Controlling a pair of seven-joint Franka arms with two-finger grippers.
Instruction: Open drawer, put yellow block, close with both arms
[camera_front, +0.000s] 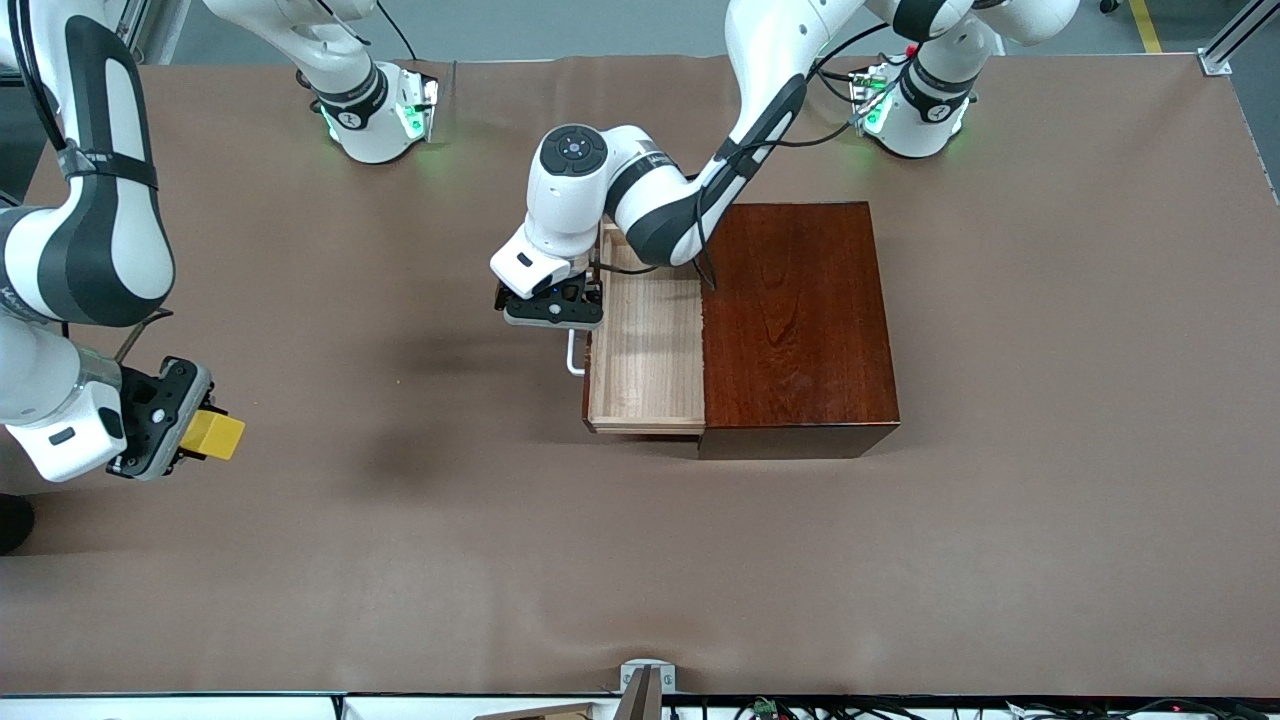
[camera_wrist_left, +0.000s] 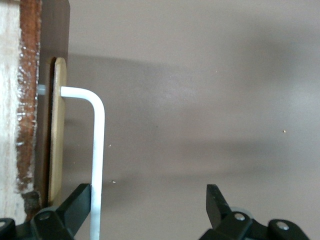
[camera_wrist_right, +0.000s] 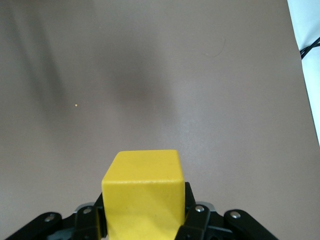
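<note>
Front view shows the drawer (camera_front: 648, 350) pulled open at frame centre, the left gripper (camera_front: 552, 305) spread wide at its handle (camera_front: 574, 355). At lower left, the right gripper (camera_front: 160, 420) clamps the block (camera_front: 212, 435) above the table (camera_front: 400, 520); placing and closing remain.

We see a plain yellow block (camera_front: 213, 434) in the black right pincer (camera_front: 196, 432). The box (camera_front: 797, 325) is glossy dark reddish-brown with wood grain, and its drawer (camera_front: 648, 345) is lined with pale wood. The handle (camera_front: 573, 354) is white. The left pincer (camera_front: 550, 302) is black, the arms are white with black bands, and the bench (camera_front: 640, 560) is matte brown.
</note>
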